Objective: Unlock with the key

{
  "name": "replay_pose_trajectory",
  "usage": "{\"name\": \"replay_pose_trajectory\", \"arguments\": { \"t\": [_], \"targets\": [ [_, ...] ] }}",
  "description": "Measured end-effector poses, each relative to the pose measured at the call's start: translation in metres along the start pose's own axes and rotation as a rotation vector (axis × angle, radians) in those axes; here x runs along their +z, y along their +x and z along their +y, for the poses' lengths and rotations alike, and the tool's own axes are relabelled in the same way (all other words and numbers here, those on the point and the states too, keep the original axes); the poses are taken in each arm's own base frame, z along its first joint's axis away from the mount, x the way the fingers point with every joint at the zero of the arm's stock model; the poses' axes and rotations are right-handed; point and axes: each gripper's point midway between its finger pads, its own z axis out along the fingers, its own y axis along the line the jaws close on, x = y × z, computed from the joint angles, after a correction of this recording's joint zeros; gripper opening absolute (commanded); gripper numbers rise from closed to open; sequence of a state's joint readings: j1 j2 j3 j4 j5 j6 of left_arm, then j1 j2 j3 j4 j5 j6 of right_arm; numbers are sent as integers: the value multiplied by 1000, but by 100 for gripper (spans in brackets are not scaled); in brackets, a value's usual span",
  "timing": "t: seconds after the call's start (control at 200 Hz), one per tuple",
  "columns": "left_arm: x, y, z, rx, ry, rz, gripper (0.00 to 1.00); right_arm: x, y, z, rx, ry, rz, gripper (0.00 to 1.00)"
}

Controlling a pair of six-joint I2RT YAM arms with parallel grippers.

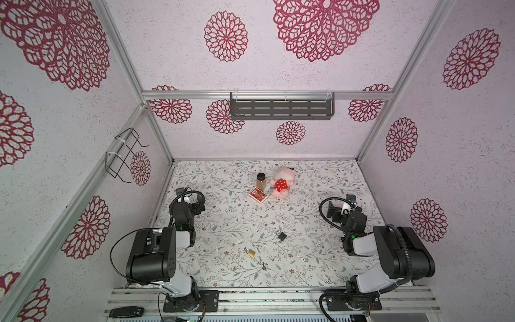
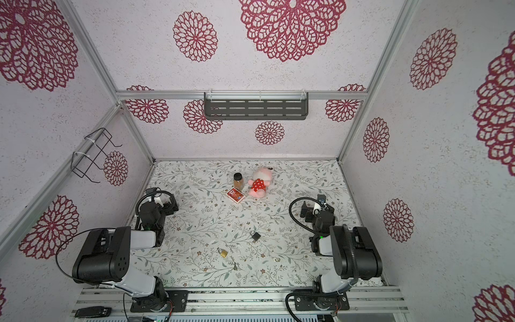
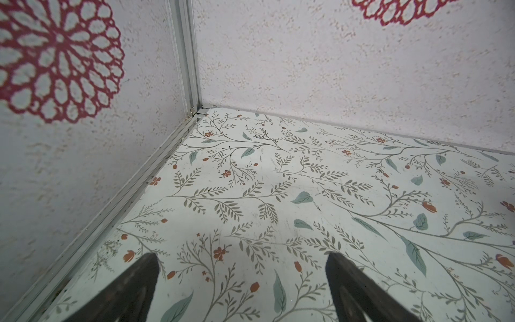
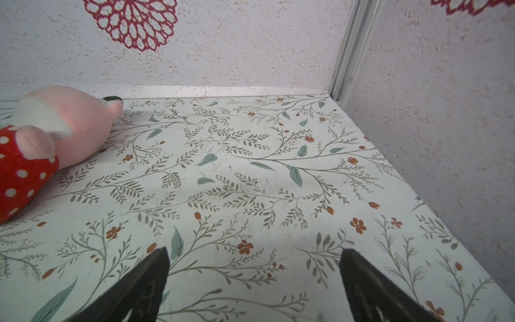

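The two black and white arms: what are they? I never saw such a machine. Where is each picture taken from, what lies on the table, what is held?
They are two robot arms, left arm and right arm, mounted at the table's near edge. Two pictures look down from overhead; two come from wrist cameras. Those show the left fingers and right fingers open, holding nothing. On the flower-patterned table: a brass padlock, a black padlock, a small dark key, a brown jar with black lid, a red card box, a pink plush toy in a red dotted dress.
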State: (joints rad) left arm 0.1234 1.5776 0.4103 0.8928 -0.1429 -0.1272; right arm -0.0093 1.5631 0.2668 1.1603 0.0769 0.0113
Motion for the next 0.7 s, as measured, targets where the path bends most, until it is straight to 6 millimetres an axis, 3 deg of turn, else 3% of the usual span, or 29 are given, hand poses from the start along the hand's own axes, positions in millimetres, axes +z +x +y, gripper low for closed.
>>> {"name": "replay_pose_trajectory", "arguments": {
  "t": [0.52, 0.7],
  "targets": [
    [0, 0, 0, 0, 0, 0, 97, 0, 0, 0, 0, -1, -2, 99],
    [-7, -1, 2, -6, -3, -29, 97, -12, 7, -1, 0, -1, -5, 99]
  ]
}}
